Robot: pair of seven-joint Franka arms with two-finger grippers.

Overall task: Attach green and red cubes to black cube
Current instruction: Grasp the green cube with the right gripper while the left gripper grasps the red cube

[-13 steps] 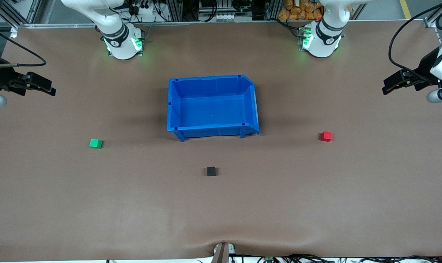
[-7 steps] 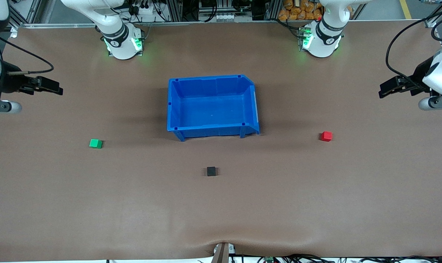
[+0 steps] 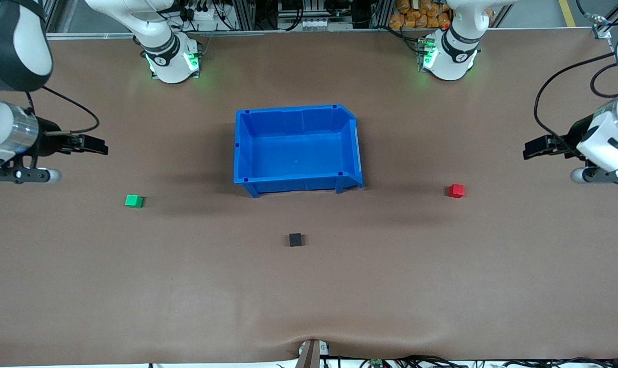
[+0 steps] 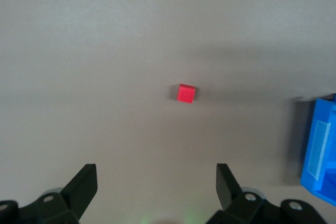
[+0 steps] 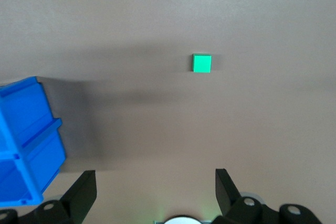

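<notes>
Front view: nothing attached yet; green cube (image 3: 134, 201), red cube (image 3: 456, 190), black cube (image 3: 295, 239) sit well apart near blue bin (image 3: 297, 148); left gripper (image 3: 532, 148) and right gripper (image 3: 98, 147) wide, empty

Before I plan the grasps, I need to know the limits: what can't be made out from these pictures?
- black cube: front view only; too small to show how the cubes attach.
- green cube, red cube: plain faces; undersides hidden.
- blue bin: cut off by the edge in both wrist views.
- left gripper, right gripper: open, bodies cut off by the edge.
</notes>
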